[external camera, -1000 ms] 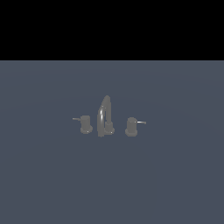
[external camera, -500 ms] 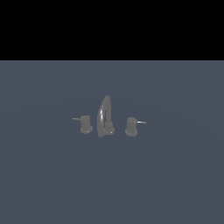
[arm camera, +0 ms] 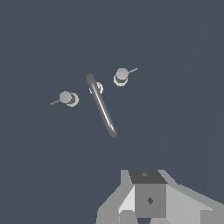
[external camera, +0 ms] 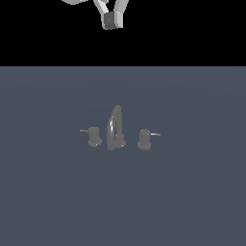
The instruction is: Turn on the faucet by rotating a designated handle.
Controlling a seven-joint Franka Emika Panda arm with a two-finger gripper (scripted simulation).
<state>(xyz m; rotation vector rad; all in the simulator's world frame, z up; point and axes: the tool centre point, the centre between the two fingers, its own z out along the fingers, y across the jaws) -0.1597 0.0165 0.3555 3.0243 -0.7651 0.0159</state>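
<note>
The faucet [external camera: 115,129] stands small and grey on the flat floor, with a tall arched spout between two stubby posts. The handle [external camera: 145,138] is the post on the exterior view's right, with a bright thin rod [external camera: 155,134] pointing right. The twin post [external camera: 94,137] has a duller rod pointing left. My gripper [external camera: 111,20] hangs high above and in front of the faucet, far from it. In the wrist view the spout [arm camera: 101,106] lies between two posts [arm camera: 121,76] [arm camera: 68,98], well away from my gripper body [arm camera: 149,199]. The fingers are not shown clearly.
The dark blue-grey floor [external camera: 192,202] stretches flat all round the faucet. Nothing else stands on it. White arm links [external camera: 122,6] show at the top edge of the exterior view.
The arm's end has come into the top of the exterior view, where no arm showed before. The faucet and both handle rods have not moved.
</note>
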